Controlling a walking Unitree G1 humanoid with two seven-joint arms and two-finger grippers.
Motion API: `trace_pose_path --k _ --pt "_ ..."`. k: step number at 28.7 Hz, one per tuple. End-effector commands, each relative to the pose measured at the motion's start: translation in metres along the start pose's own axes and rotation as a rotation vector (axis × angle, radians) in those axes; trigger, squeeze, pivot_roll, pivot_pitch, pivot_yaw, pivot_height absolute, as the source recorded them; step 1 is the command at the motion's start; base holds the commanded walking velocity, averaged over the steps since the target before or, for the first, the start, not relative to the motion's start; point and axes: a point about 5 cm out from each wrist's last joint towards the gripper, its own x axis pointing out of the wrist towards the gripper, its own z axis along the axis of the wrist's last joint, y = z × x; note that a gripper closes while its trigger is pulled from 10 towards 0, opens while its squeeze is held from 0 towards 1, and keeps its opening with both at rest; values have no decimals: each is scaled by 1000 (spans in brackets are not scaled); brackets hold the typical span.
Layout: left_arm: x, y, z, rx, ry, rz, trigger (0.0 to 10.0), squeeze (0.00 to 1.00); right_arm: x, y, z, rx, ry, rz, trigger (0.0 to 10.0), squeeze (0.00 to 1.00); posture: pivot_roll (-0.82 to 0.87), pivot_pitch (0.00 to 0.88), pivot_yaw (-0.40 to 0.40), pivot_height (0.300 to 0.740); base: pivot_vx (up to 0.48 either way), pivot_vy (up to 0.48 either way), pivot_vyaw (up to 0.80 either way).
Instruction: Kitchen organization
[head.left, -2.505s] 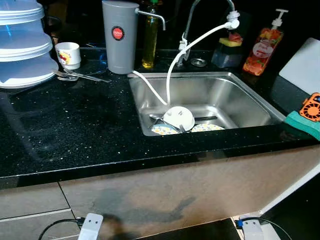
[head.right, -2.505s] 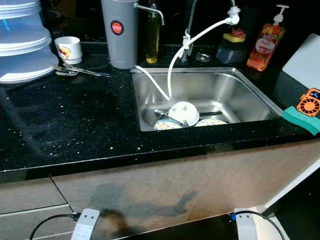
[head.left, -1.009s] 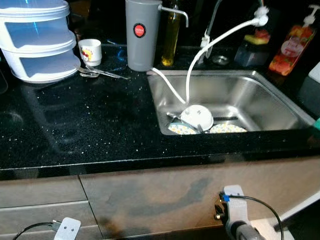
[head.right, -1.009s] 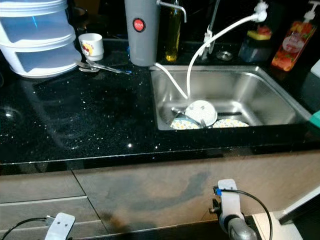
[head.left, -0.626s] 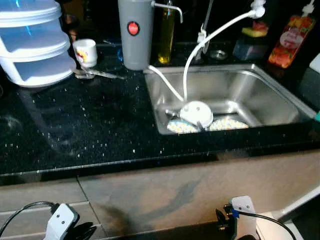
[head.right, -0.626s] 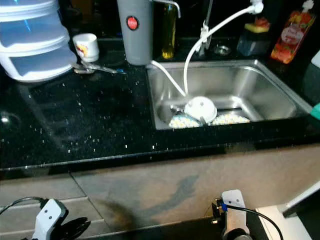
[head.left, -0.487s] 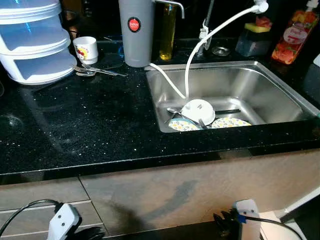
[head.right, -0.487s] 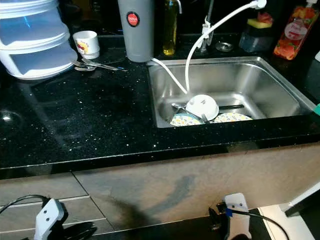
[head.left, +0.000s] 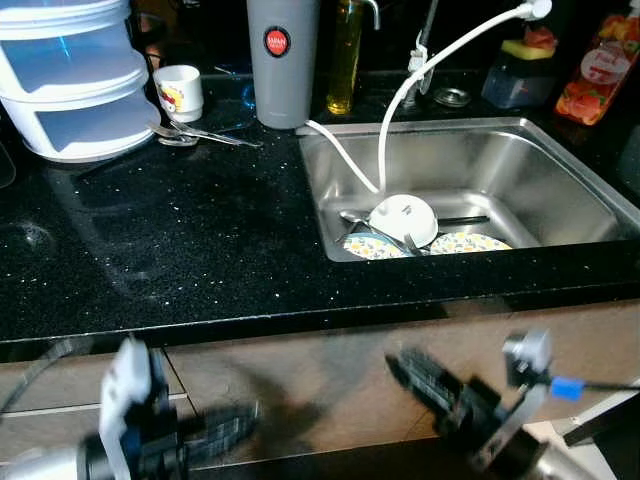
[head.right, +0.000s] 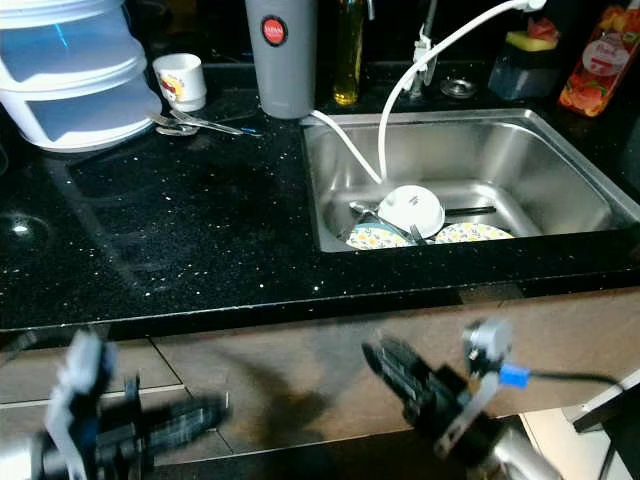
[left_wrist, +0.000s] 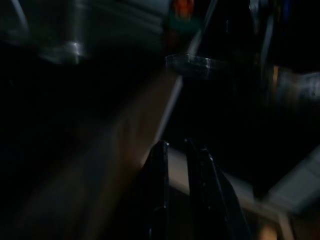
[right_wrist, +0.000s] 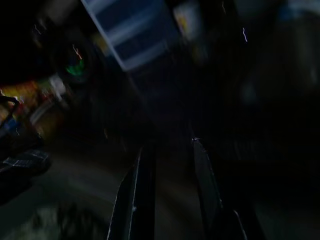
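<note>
A steel sink (head.left: 560, 190) is set into the black counter (head.left: 200, 250). In it lie an upturned white bowl (head.left: 403, 218), two patterned plates (head.left: 370, 246) and a spoon. My left gripper (head.left: 228, 428) is blurred, low at the left in front of the cabinet, below the counter edge. In the left wrist view the left gripper (left_wrist: 175, 145) has its fingers nearly together, with nothing between them. My right gripper (head.left: 405, 368) is low at the right, below the sink front. The right gripper (right_wrist: 170, 145) shows a plain gap between its fingers, holding nothing.
At the back left stand stacked white containers (head.left: 70, 90), a white mug (head.left: 180, 92) and loose spoons (head.left: 200, 135). A grey water filter (head.left: 283, 60), an oil bottle (head.left: 347, 55), a faucet with a white hose (head.left: 400, 110) and a soap bottle (head.left: 597, 80) line the back.
Both arms have come up into the eye views from below, blurred by motion. The camera has shifted slightly; the things on the counter and in the sink stay put.
</note>
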Motion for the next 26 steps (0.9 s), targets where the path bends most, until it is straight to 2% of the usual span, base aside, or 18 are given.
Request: trace_pose_path --k 1,2,4,5,6,7,8,9,10,11,12,13,15,16,19,22,23,26 --pt "10 8 30 15 -105 52 10000 0 13 6 17 -13 -80 -8 10000 0 91 62 -14 740 0 0 0" --pt "10 8 30 15 -105 52 10000 0 13 6 17 -13 -80 -8 10000 0 91 62 -14 740 0 0 0" --pt "32 35 69 58 -298 225 10000 0 46 -1 40 -91 -193 -139 10000 0 96 52 -9 740 0 0 0" --pt "32 35 69 58 -298 225 10000 0 46 -1 40 -91 -193 -139 10000 0 96 52 -9 740 0 0 0" --pt "44 52 76 102 -330 354 10000 0 62 -17 46 -154 -222 -298 10000 0 101 37 -2 740 0 0 0" --pt "44 52 76 102 -330 354 10000 0 62 -17 46 -154 -222 -298 10000 0 101 37 -2 740 0 0 0" --pt "56 65 76 214 -295 483 10000 0 74 -31 52 -234 -240 -449 10000 0 101 37 -2 740 0 0 0" --pt "65 73 75 322 -247 561 10000 0 80 -40 56 -267 -260 -538 10000 0 116 23 -5 740 0 0 0" --pt "65 73 75 322 -247 561 10000 0 80 -40 56 -267 -260 -538 10000 0 116 23 -5 740 0 0 0" --pt "70 77 74 421 -205 602 10000 0 85 -44 65 -316 -296 -592 10000 0 118 19 -2 740 0 0 0" --pt "73 80 76 461 -195 619 10000 0 89 -44 73 -335 -335 -600 10000 0 118 19 -2 740 0 0 0" --pt "73 80 76 461 -195 619 10000 0 89 -44 73 -335 -335 -600 10000 0 118 19 -2 740 0 0 0" --pt "75 90 90 445 -276 717 10000 0 96 -38 97 -356 -433 -588 10000 0 114 9 0 740 0 0 0" --pt "75 90 90 445 -276 717 10000 0 96 -38 97 -356 -433 -588 10000 0 114 9 0 740 0 0 0" --pt "77 96 109 432 -337 789 10000 0 100 -31 112 -382 -483 -565 10000 0 98 0 -7 740 0 0 0" --pt "79 100 114 423 -360 834 10000 0 103 -29 116 -429 -493 -564 10000 0 95 0 -11 740 0 0 0" --pt "82 104 113 382 -371 874 10000 0 108 -26 115 -452 -484 -557 10000 0 89 0 -13 740 0 0 0" --pt "84 106 110 357 -377 901 10000 0 112 -25 111 -448 -476 -560 10000 0 89 0 -17 740 0 0 0"
